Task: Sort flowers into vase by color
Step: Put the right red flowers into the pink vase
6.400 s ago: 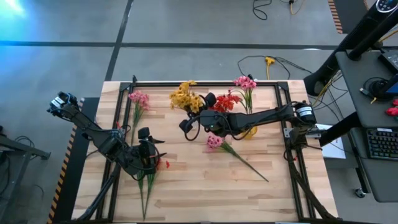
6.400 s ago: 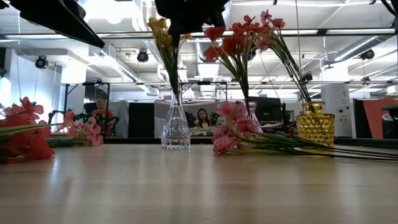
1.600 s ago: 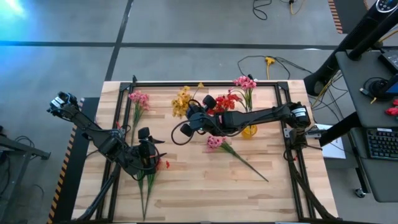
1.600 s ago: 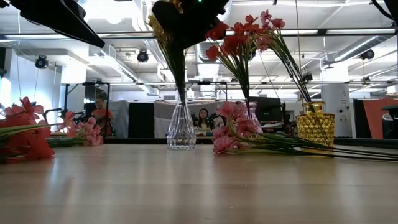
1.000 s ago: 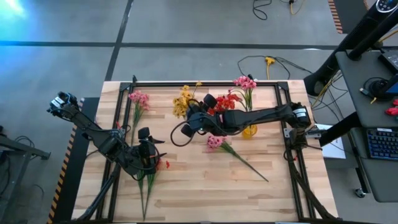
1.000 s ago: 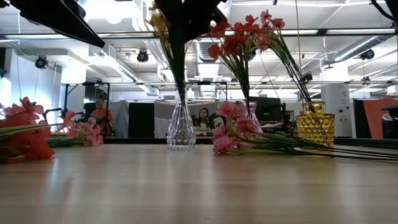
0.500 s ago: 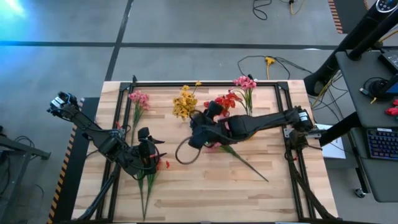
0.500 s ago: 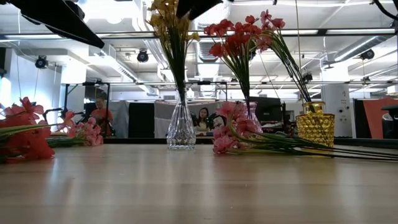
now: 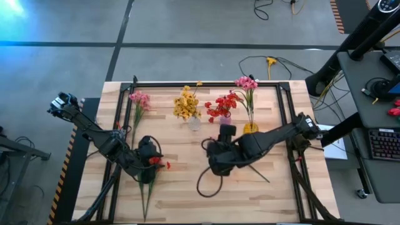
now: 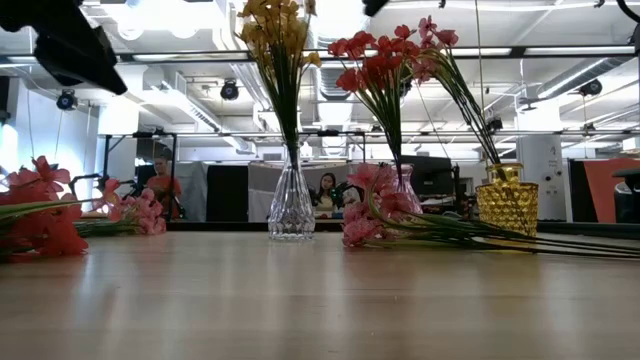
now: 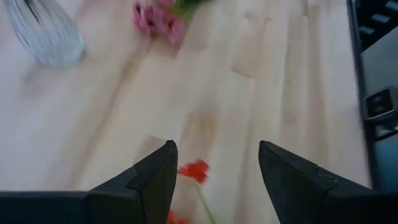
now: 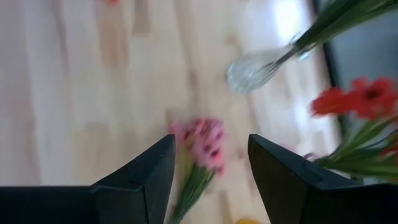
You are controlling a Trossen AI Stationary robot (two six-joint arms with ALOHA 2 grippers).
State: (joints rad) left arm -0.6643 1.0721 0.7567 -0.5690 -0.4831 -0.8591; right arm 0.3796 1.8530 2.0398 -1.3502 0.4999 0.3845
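Note:
Yellow flowers [image 9: 186, 102] stand in a clear glass vase [image 10: 291, 208]. Red flowers [image 9: 224, 105] stand in a second vase, and a pink sprig [image 9: 246, 82] stands in a yellow vase [image 9: 250, 129]. One pink flower [image 12: 203, 144] lies on the table with its stem [image 9: 257, 172] running toward the near right. My right gripper [image 12: 211, 138] hangs open above it. A red flower [image 11: 194, 170] lies at the near left, and my left gripper [image 11: 214, 149] hangs open over it. Another pink flower [image 9: 139, 99] lies at the far left.
The three vases stand in a row near the table's far edge. A black frame [image 9: 206, 84] runs along the table's far and side edges. Bare wood lies along the near edge [image 9: 206, 203]. People sit in the room beyond the table.
My right gripper has left the yellow flowers and swung toward the table's near edge, and is now above the pink flower lying there. The yellow flowers stay upright in the clear vase. My left gripper has turned and shifted a little toward the near edge.

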